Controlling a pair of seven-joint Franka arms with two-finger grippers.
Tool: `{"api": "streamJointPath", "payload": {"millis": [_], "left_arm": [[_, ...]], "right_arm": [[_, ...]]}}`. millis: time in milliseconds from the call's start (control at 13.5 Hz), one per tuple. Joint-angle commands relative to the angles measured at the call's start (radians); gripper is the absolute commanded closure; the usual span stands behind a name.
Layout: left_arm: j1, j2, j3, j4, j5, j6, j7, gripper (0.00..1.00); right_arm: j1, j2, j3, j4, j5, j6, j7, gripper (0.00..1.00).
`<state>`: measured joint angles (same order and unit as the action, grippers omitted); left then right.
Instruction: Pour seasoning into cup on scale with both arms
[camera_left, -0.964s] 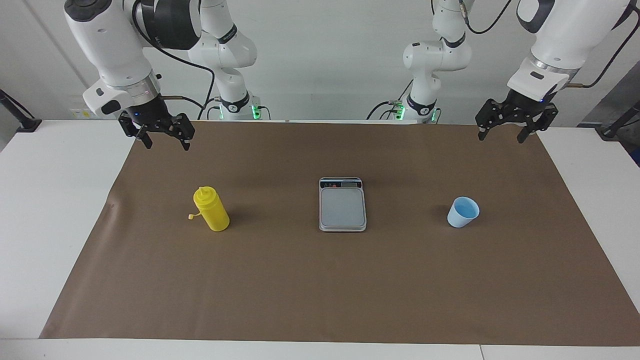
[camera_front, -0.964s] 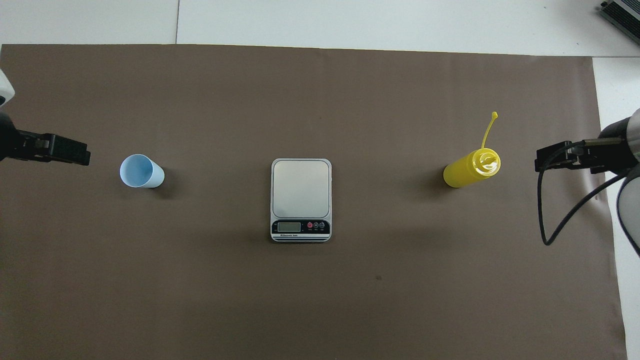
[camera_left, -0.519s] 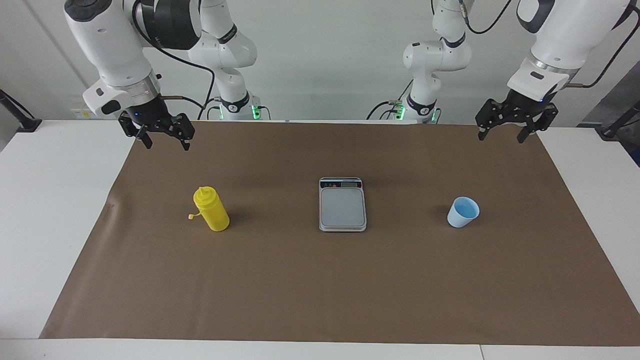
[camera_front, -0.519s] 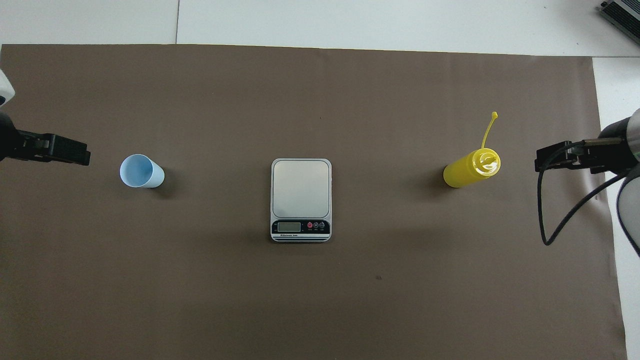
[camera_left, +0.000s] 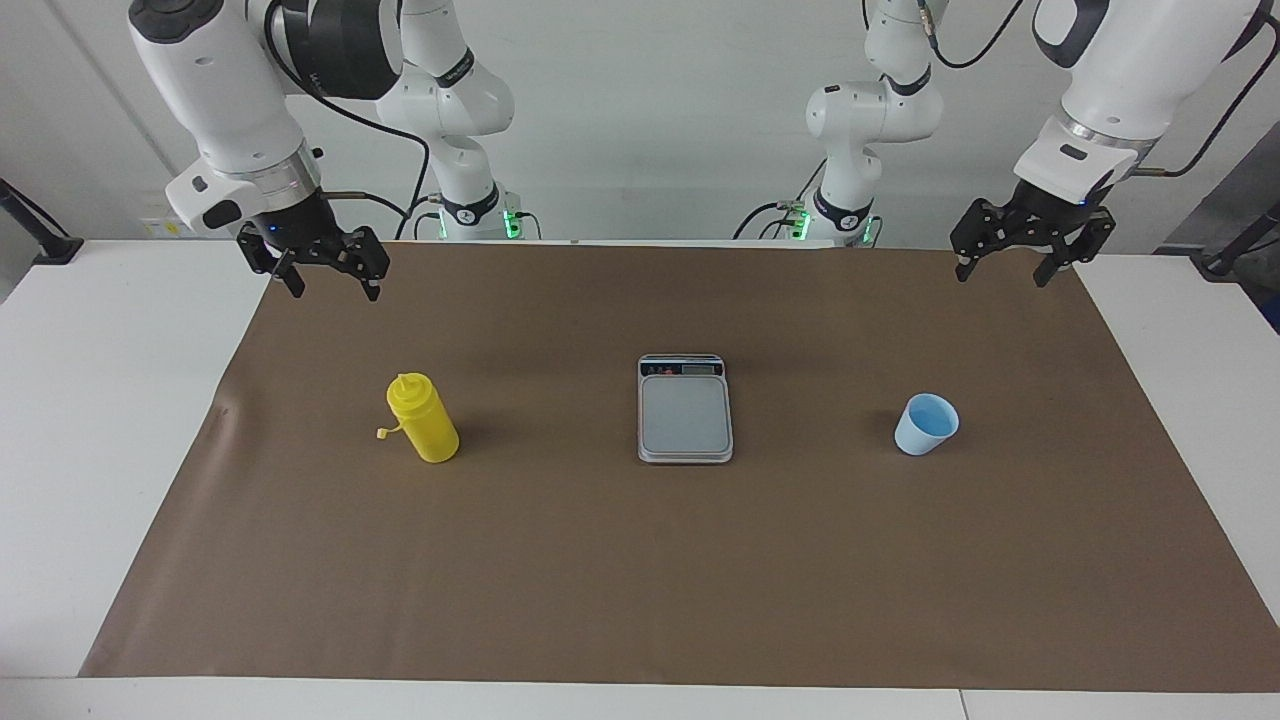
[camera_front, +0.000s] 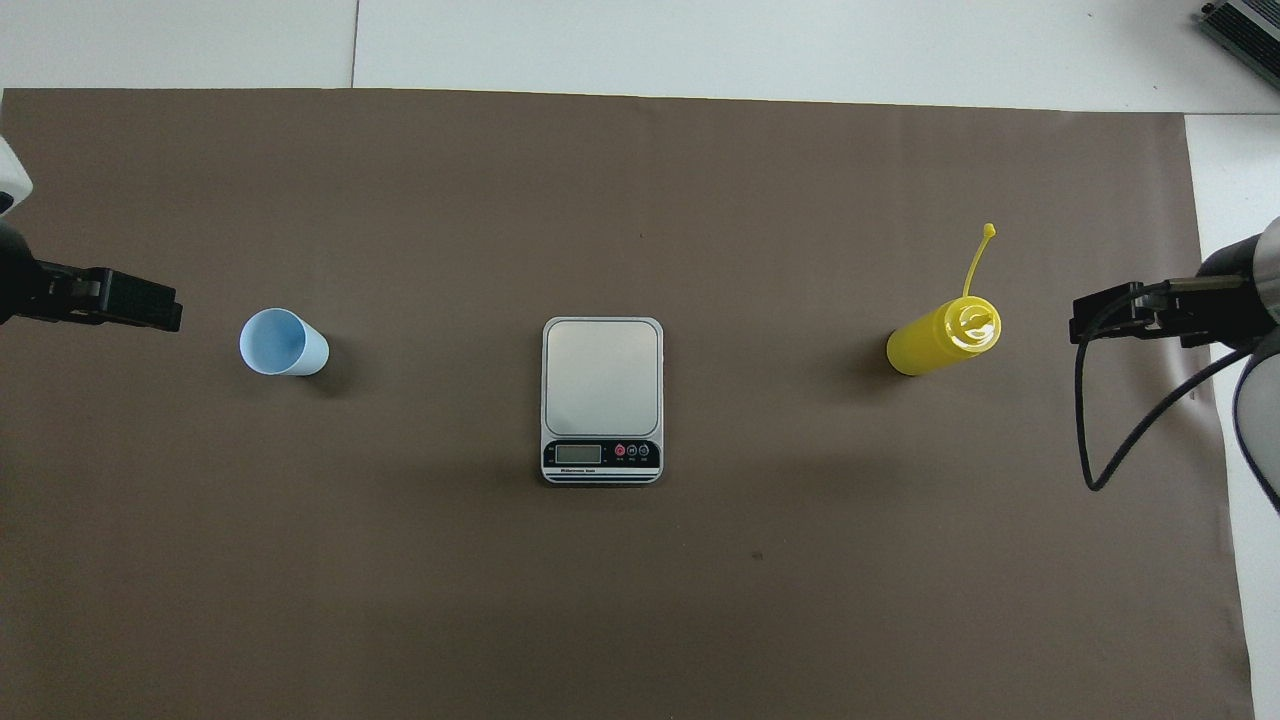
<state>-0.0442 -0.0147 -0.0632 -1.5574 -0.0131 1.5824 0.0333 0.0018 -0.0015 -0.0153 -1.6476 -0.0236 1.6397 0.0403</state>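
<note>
The yellow seasoning bottle (camera_left: 424, 420) stands upright on the brown mat toward the right arm's end, its tethered cap hanging loose; it also shows in the overhead view (camera_front: 942, 338). The silver-grey scale (camera_left: 685, 410) lies at the mat's middle with a bare plate (camera_front: 601, 378). The pale blue cup (camera_left: 926, 424) stands upright on the mat toward the left arm's end (camera_front: 282, 343), apart from the scale. My right gripper (camera_left: 335, 291) is open and empty, up over the mat's end on its own side. My left gripper (camera_left: 1002, 275) is open and empty over the mat's other end.
A brown mat (camera_left: 640, 560) covers most of the white table (camera_left: 100, 400). A black cable (camera_front: 1120, 440) loops down from the right arm. A dark device (camera_front: 1245, 25) lies at the table's corner farthest from the robots.
</note>
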Motion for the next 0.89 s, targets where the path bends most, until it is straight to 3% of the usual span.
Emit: {"api": "streamJointPath", "payload": {"millis": [0,223,519,668,816], "left_arm": [[0.009,-0.011,-0.001,-0.035,-0.002,0.037,0.007,0.00],[0.012,0.033,0.000,-0.036,-0.002,0.108,0.005,0.00],[0.043,0.156,0.005,-0.041,-0.002,0.235,-0.003,0.00],[0.078,0.185,0.005,-0.110,-0.004,0.331,-0.012,0.00],[0.099,0.147,0.005,-0.270,-0.010,0.474,-0.047,0.00]], "right_arm": [[-0.009,-0.021,0.005,-0.021,0.001,-0.006,-0.020,0.00],[-0.009,-0.021,0.005,-0.020,0.001,-0.006,-0.019,0.00],[-0.009,-0.021,0.005,-0.021,0.001,-0.006,-0.019,0.00],[-0.009,-0.021,0.005,-0.021,0.001,-0.006,-0.019,0.00],[-0.009,-0.021,0.005,-0.021,0.001,-0.006,-0.020,0.00]]}}
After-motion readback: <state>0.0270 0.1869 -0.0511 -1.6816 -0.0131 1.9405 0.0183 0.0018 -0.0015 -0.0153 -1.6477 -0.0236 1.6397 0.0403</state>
